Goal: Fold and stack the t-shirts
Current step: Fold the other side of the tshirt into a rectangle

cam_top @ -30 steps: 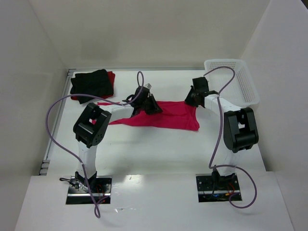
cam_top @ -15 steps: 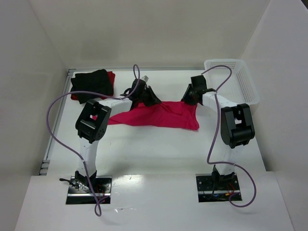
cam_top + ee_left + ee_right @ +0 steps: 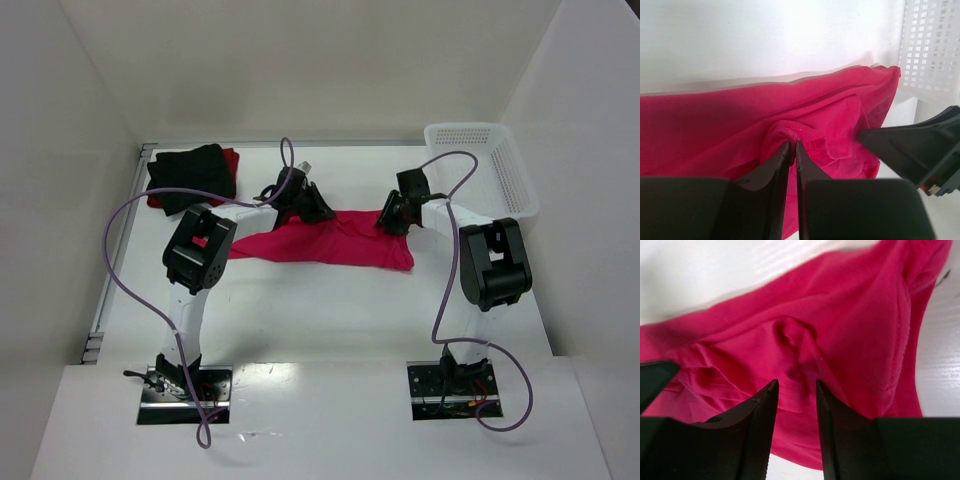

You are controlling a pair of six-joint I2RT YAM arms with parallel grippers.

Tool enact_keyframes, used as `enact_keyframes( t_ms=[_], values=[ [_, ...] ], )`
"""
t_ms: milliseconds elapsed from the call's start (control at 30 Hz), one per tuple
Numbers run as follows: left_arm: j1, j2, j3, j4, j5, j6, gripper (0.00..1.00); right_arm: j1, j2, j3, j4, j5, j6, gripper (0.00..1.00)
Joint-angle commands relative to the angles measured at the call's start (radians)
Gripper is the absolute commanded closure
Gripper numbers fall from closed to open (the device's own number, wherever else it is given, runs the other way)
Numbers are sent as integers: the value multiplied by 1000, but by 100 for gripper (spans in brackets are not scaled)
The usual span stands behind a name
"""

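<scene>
The crimson-pink t-shirt (image 3: 340,243) lies partly folded across the middle of the table. My left gripper (image 3: 316,210) is near the middle of its back edge, shut on a small pinch of the pink cloth (image 3: 790,131). My right gripper (image 3: 386,221) is at the shirt's far right corner, its jaws a little apart above a crease in the pink cloth (image 3: 790,335), with nothing between them. The black t-shirt (image 3: 190,176) lies folded at the far left on top of the darker red t-shirt (image 3: 231,160).
The white perforated basket (image 3: 495,170) stands at the far right, close behind the right arm, and also shows in the left wrist view (image 3: 932,45). White walls close in the table on three sides. The arm cables loop above the table.
My left gripper has moved slightly toward the back with the pink cloth. My right gripper has moved slightly nearer, onto the shirt's far right corner.
</scene>
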Motion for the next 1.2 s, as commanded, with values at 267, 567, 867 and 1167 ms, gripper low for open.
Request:
enact_keyframes(
  t_ms=[267, 567, 867, 1167],
  values=[
    [8, -14, 6, 27, -17, -8, 84, 9, -24, -26, 13, -13, -11, 51],
    [17, -14, -4, 36, -17, -8, 84, 27, 31, -3, 31, -51, 9, 57],
    [17, -14, -4, 36, -17, -8, 84, 36, 40, -13, 53, -44, 38, 84],
    [17, -14, -13, 46, -17, -17, 84, 36, 40, 94, 57, -5, 47, 99]
  ],
)
